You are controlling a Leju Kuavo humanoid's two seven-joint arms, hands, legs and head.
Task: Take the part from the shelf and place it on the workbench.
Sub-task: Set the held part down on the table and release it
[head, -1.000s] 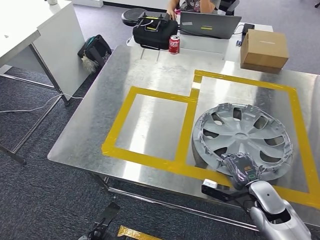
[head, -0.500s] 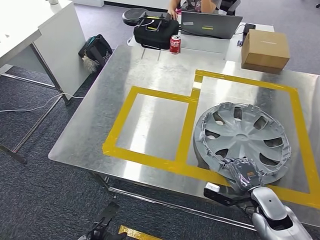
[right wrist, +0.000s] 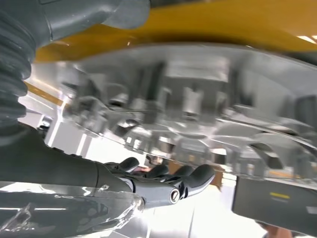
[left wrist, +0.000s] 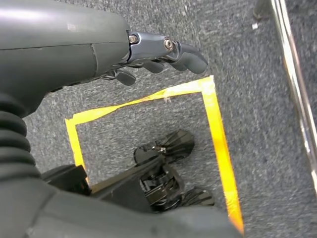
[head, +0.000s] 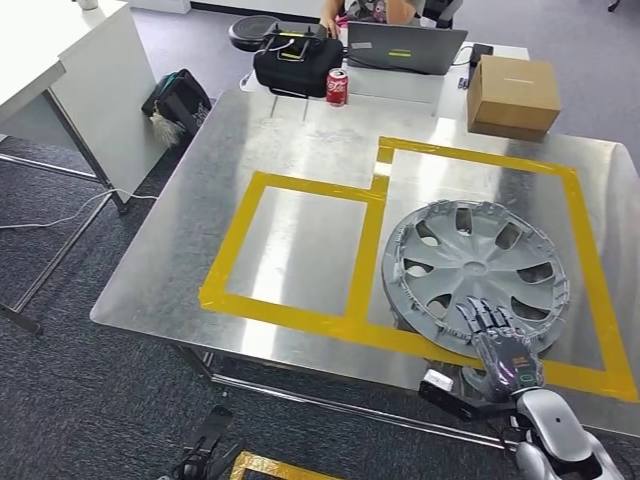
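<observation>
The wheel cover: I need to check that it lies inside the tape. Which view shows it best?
The head view: the wheel cover lies flat mostly inside the larger yellow tape rectangle, its near rim over the tape. The right wrist view gives a blurred close-up of its rim; the left wrist view looks at the carpet.

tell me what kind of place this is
Probably an office-like robot test lab: a metal workbench marked with yellow tape, a hubcap lying on it, and a laptop on a desk behind, grey carpet underfoot.

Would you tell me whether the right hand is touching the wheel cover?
Not touching: right wrist view shows the right hand's spread fingers just above the wheel cover's near rim.
</observation>
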